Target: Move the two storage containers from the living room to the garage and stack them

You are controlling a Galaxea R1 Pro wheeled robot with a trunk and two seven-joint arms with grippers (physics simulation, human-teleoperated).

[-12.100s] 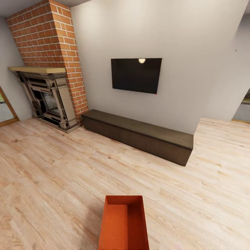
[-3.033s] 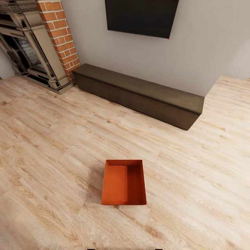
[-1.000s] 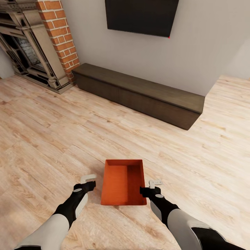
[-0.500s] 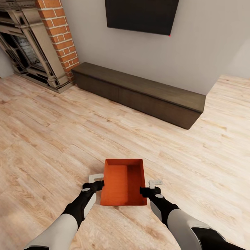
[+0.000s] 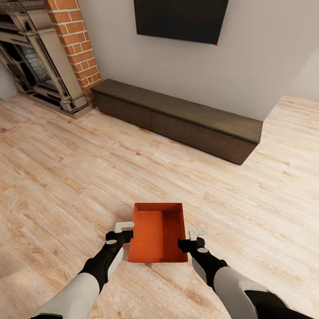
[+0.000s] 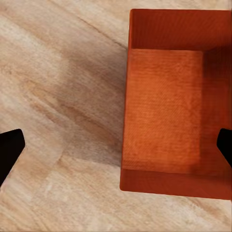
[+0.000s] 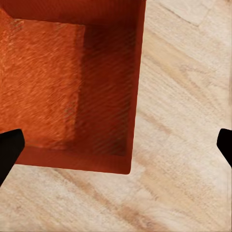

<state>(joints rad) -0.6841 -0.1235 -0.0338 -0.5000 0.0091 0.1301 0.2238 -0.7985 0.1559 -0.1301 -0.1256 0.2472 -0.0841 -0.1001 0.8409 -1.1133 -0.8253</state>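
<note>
Storage container (image 5: 157, 232): one orange-red open-topped box in sight, sitting flat on the light wood plank floor (image 5: 57, 177) of the living room, squarely between the two grippers. Its hollow holds nothing.

Largest around it is the pale wall (image 5: 266, 53), with one dark TV (image 5: 180, 17) hung on it. One long, low dark cabinet (image 5: 177, 118) runs along the foot of that wall, well beyond both grippers. One red-brick fireplace (image 5: 44, 57) stands far ahead of the left gripper, off to its outer side. Bare planks lie wide open on the outer side of each gripper and between the box and the cabinet, so there is plenty of room to move.

Two arms reach in. The left gripper (image 5: 125, 233) sits at the box's left wall, and in the left wrist view its dark fingertips (image 6: 9, 150) stand spread wide, one over bare floor and one over the box's inside, straddling that wall. The right gripper (image 5: 192, 239) sits at the right wall, likewise spread, its fingertips (image 7: 9, 147) astride that wall in the right wrist view. Whether either touches the wall I cannot tell.
</note>
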